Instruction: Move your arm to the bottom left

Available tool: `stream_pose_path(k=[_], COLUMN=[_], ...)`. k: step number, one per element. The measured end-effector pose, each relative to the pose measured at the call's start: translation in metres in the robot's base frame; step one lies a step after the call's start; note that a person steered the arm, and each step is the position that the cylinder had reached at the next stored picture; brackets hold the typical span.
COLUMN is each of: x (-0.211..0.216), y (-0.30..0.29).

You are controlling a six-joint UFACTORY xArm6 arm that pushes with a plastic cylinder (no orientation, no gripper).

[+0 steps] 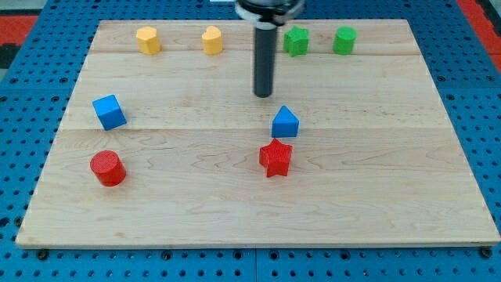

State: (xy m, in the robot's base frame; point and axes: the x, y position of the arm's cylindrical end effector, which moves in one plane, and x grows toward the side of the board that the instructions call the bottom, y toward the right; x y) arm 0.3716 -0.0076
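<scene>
My tip (264,95) rests on the wooden board (376,196) in its upper middle, the dark rod rising to the view's top. A blue wedge-like block (286,122) lies just below and right of the tip, apart from it. A red star block (275,158) lies below that. A blue cube (109,112) and a red cylinder (107,168) lie at the view's left. Two yellow blocks (148,39) (212,40) sit along the top, left of the rod. Two green blocks (296,41) (344,40) sit right of it.
The board lies on a blue pegboard surface (23,94) that surrounds it on all sides. A red patch (23,19) shows at the view's top left corner.
</scene>
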Motion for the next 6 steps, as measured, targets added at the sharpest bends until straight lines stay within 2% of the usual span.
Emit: stream_pose_path(k=[1, 2, 3, 4, 5, 6], x=[0.004, 0.061, 0.096, 0.111, 0.189, 0.170], y=[-0.084, -0.113, -0.184, -0.257, -0.198, -0.196])
